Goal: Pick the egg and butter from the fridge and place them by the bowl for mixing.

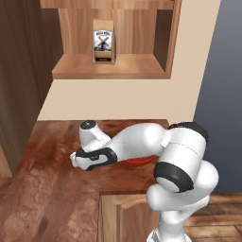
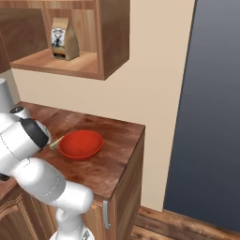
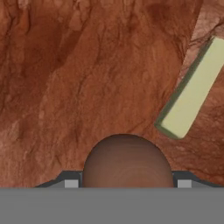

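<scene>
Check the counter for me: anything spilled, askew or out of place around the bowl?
Nothing stands out. The butter lies flat on the wooden counter beside the red bowl, intact. The egg sits between the gripper fingers, uncracked. No spills show on the counter.

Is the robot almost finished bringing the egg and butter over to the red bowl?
Nearly. The butter already lies on the wooden counter, next to the bowl. The egg sits between the fingers of the gripper, close above the counter near the butter, so it seems to be in hand now. What looks left is setting the egg down by the bowl and letting go.
</scene>
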Controlling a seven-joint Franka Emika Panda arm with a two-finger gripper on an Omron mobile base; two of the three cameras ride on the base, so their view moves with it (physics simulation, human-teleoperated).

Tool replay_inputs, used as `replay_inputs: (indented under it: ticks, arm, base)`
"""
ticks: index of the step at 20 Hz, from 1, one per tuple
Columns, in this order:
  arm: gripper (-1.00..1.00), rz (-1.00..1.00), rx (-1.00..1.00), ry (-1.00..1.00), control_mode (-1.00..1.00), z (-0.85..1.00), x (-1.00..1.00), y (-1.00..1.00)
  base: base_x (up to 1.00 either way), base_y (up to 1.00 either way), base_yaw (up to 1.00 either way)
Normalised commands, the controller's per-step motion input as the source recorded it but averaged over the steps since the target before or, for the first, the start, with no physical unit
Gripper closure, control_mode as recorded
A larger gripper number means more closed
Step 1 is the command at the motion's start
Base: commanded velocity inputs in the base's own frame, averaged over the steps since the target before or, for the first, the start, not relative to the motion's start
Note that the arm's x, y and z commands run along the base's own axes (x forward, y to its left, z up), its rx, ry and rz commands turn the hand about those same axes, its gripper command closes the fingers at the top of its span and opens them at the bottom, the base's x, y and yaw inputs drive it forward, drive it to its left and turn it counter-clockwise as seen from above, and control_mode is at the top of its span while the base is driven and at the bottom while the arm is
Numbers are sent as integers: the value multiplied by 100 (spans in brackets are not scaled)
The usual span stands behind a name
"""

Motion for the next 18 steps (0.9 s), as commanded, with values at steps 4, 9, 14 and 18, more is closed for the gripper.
replay_inputs:
  ticks: [4, 9, 14, 18]
  arm:
    - [100, 0, -5, 0, -100, -14, 11, 0]
    - [-100, 0, -6, 0, -100, -14, 7, 0]
    - [-100, 0, -1, 0, -100, -1, 0, 0]
    - [-100, 0, 0, 0, -100, 9, 16, 0]
  base:
    - [0, 0, 0]
    - [0, 0, 0]
    - [0, 0, 0]
    - [0, 0, 0]
